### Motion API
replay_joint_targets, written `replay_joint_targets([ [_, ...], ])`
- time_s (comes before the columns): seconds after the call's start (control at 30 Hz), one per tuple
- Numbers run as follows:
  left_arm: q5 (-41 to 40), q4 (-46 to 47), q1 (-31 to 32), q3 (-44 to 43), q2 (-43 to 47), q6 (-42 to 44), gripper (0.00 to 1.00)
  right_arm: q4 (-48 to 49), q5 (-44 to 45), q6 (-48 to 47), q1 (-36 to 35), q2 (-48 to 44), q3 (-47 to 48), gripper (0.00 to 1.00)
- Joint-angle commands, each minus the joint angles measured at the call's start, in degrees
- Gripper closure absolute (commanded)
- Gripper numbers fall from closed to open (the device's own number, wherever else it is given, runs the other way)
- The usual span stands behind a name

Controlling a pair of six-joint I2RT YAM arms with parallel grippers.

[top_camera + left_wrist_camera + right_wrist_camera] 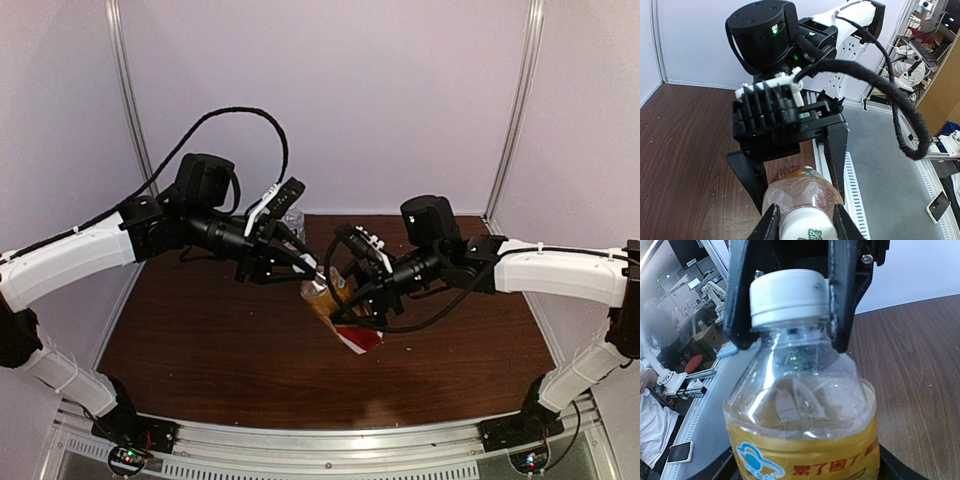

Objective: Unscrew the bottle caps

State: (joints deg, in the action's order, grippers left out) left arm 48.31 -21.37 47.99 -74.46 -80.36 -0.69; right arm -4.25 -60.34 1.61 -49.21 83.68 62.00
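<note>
An amber-liquid bottle (338, 322) with a gold and red-white label hangs tilted above the table, held by my left arm. My right gripper (352, 303) is closing around its body; in the right wrist view the bottle (800, 410) fills the frame and my own fingers show only at the bottom corners. My left gripper (806, 221) is shut on its white cap (805, 227), one finger (771, 222) on each side. The cap (787, 295) also shows in the right wrist view, between the left gripper's black fingers (842, 295). A clear bottle (292, 221) shows partly behind the left gripper; its cap is hidden.
The brown wooden table (200, 340) is enclosed by pale walls at the back and sides. A metal rail (330, 440) runs along the near edge. The right arm's black cable (890, 100) loops beside the bottle.
</note>
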Motion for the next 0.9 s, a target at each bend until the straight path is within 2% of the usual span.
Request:
replay_joint_targets([
  [0.0, 1.17, 3.16, 0.18, 0.41, 0.42, 0.86, 0.95, 2.41, -2.36, -0.36, -0.5, 0.59, 2.25, 0.26],
  [0.33, 1.07, 3.94, 0.18, 0.89, 0.55, 0.86, 0.95, 3.13, -2.95, -0.06, -0.54, 0.96, 1.83, 0.27],
  [0.53, 0.56, 4.04, 0.16, 1.19, 0.97, 0.86, 0.95, 3.2, -3.01, -0.06, -0.53, 1.11, 1.29, 0.22],
  [0.87, 0.11, 4.09, 0.17, 1.5, 1.75, 0.86, 0.96, 3.1, -3.23, -0.21, -0.56, 1.74, 1.24, 0.24],
])
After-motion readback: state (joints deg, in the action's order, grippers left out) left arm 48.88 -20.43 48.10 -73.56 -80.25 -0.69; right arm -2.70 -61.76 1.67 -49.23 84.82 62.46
